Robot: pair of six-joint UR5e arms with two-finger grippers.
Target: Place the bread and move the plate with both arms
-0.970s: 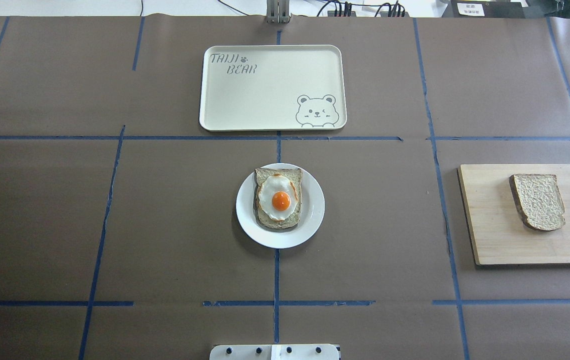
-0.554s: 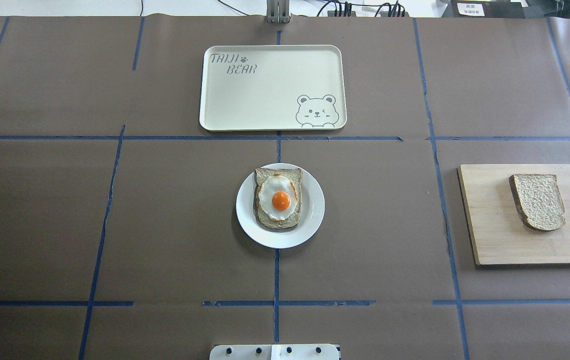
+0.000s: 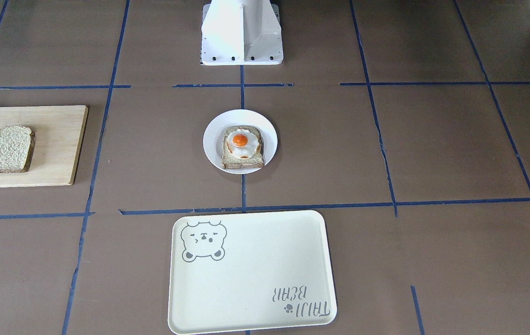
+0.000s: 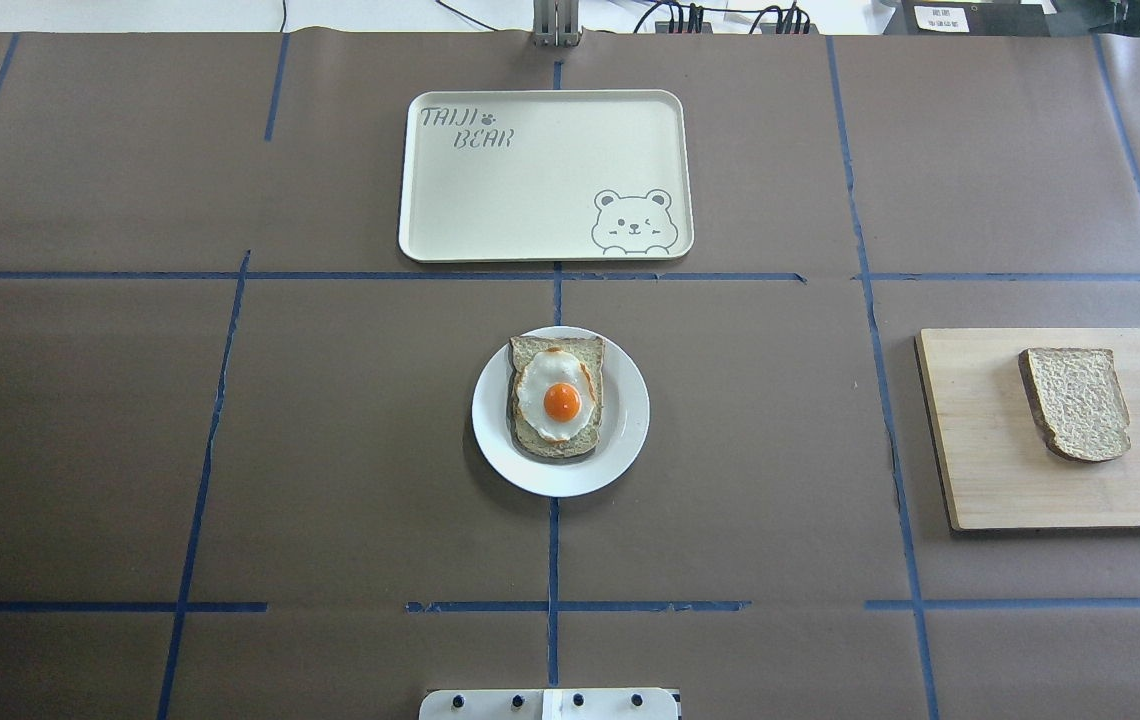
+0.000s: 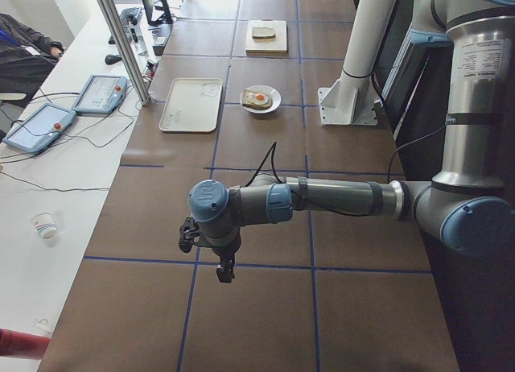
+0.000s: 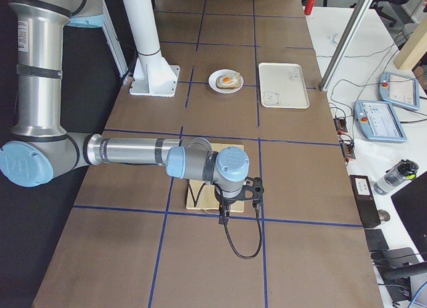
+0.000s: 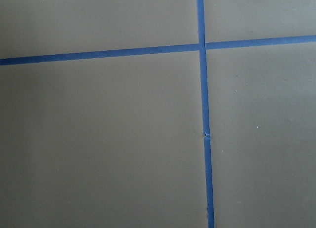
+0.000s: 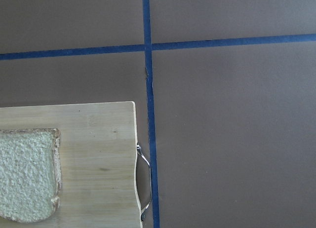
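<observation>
Overhead exterior view shows the bread (image 4: 1077,402) lying flat on a wooden board (image 4: 980,480) far out on the robot's right side of the table (image 4: 330,450). The plate (image 4: 632,420) sits at the table's middle, well apart from the board, and carries an egg-topped slice (image 4: 558,400). A cream tray (image 4: 530,180) lies just beyond the plate. From the left end, the left arm (image 5: 338,196) reaches out over bare table, its left gripper (image 5: 224,272) pointing down; whether its jaws stand apart or together cannot be told. From the right end, the right arm (image 6: 133,150) holds the right gripper (image 6: 223,217) above the board's near part, its jaw state likewise unclear. Right wrist view takes in the board's corner, its metal handle (image 8: 144,186) and part of the bread.
</observation>
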